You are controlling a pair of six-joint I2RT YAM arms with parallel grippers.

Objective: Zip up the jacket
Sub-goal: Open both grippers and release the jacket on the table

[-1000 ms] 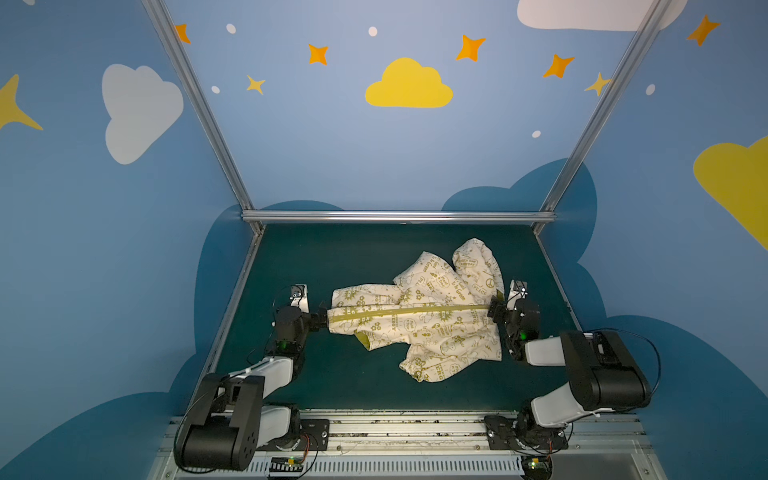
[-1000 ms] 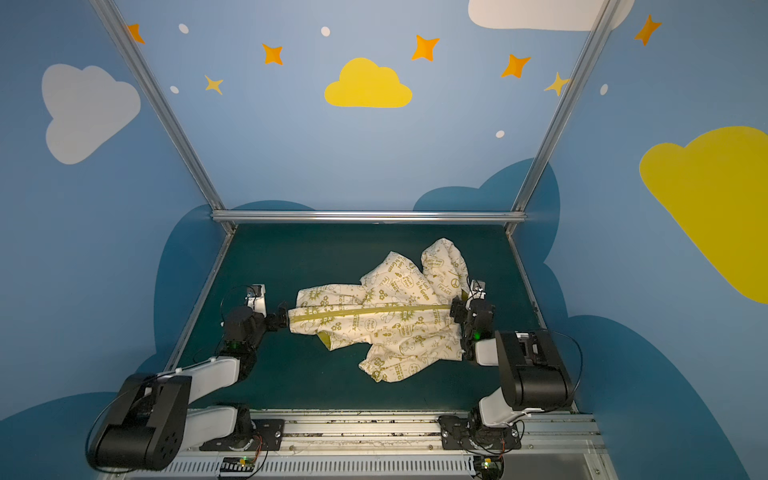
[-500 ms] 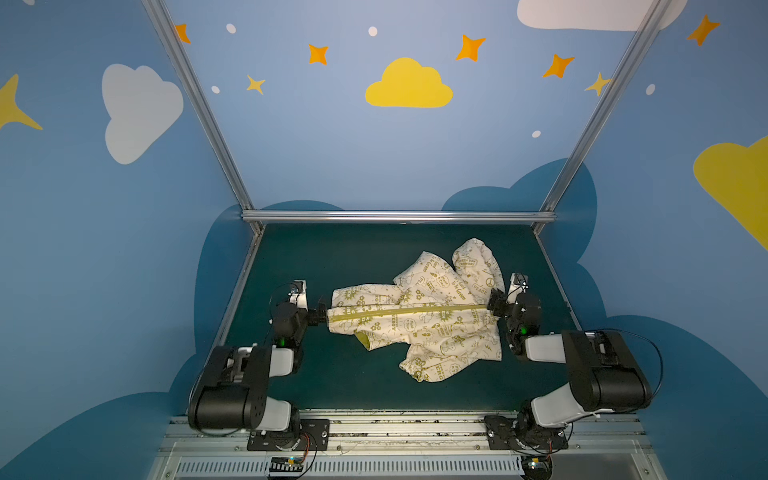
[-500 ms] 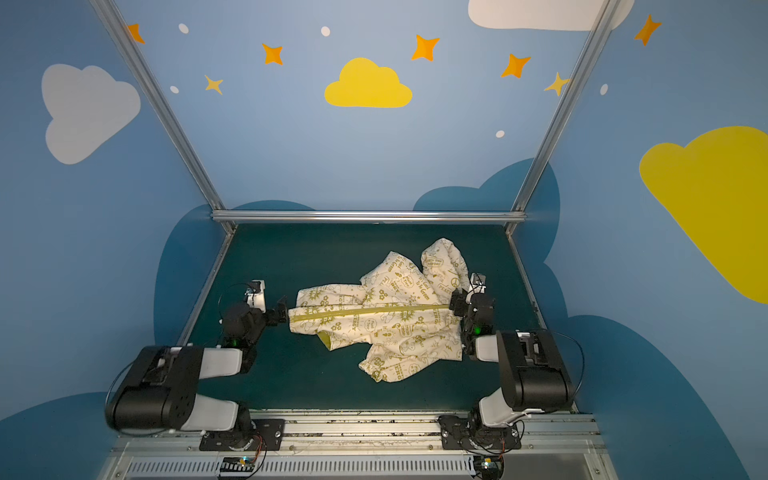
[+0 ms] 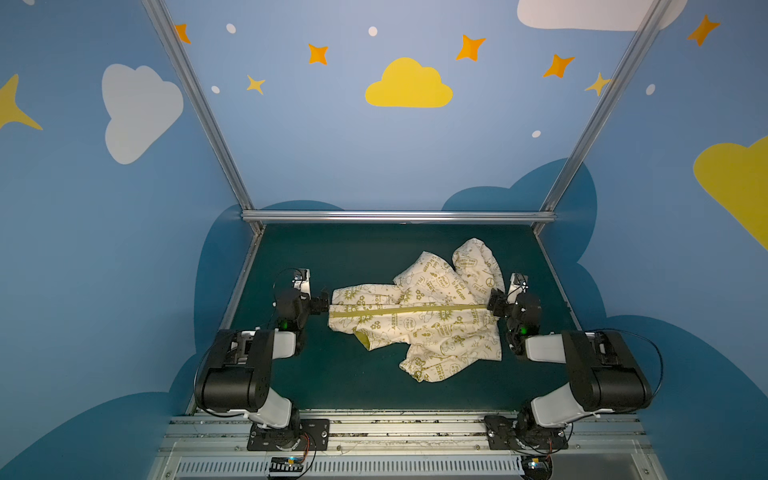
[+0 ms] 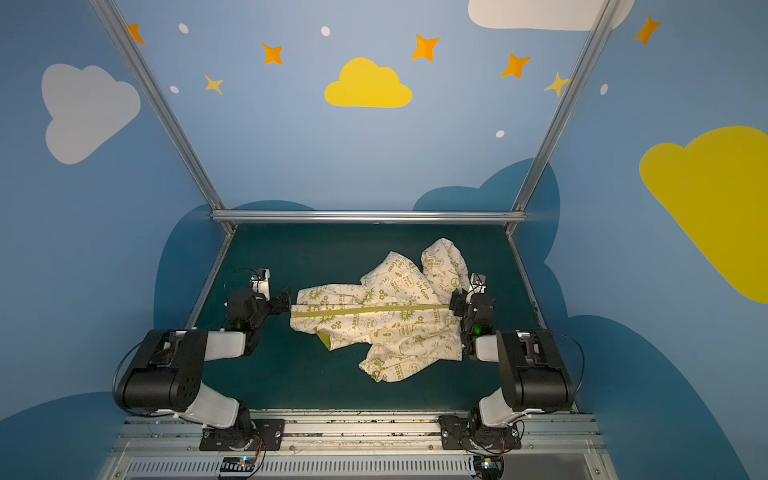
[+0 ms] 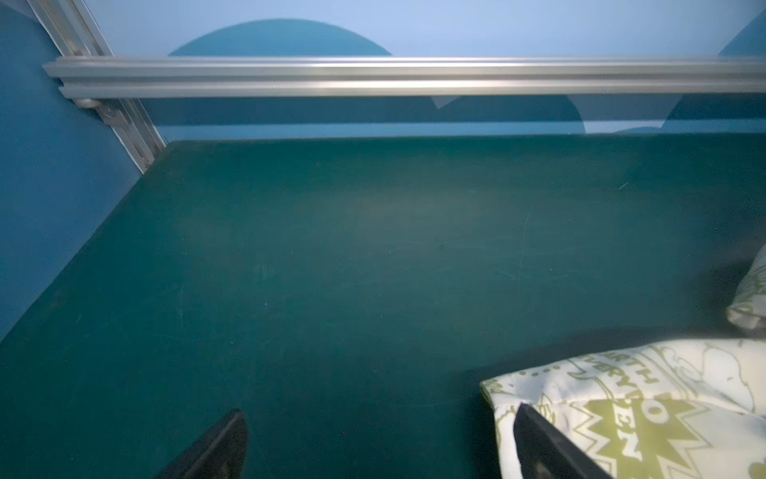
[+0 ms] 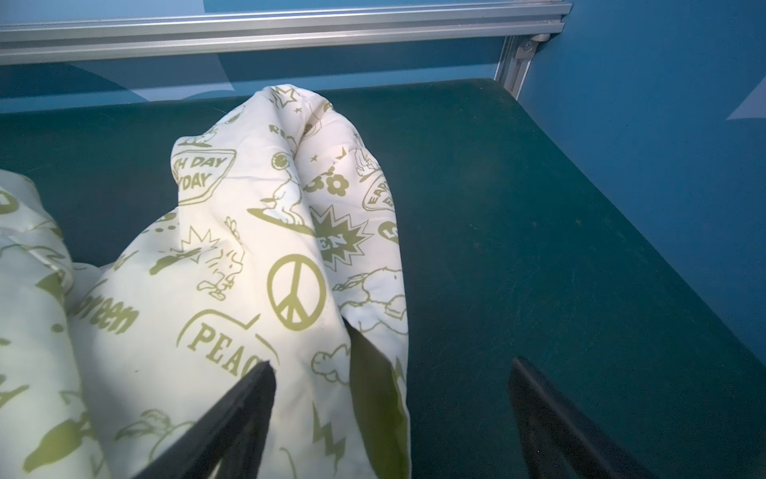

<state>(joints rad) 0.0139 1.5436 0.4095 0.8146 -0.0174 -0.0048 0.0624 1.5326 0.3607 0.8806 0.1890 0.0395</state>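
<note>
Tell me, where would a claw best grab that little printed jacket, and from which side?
Probably the hem edge at the end of the olive zipper, coming in from the left. The jacket lies flat with the zipper running side to side, and that thin straight edge faces the open left gripper.

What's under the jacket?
The jacket lies on the green mat; mat shows all around it. Lime lining peeks out at its near edge. Whatever is beneath the fabric is covered.
</note>
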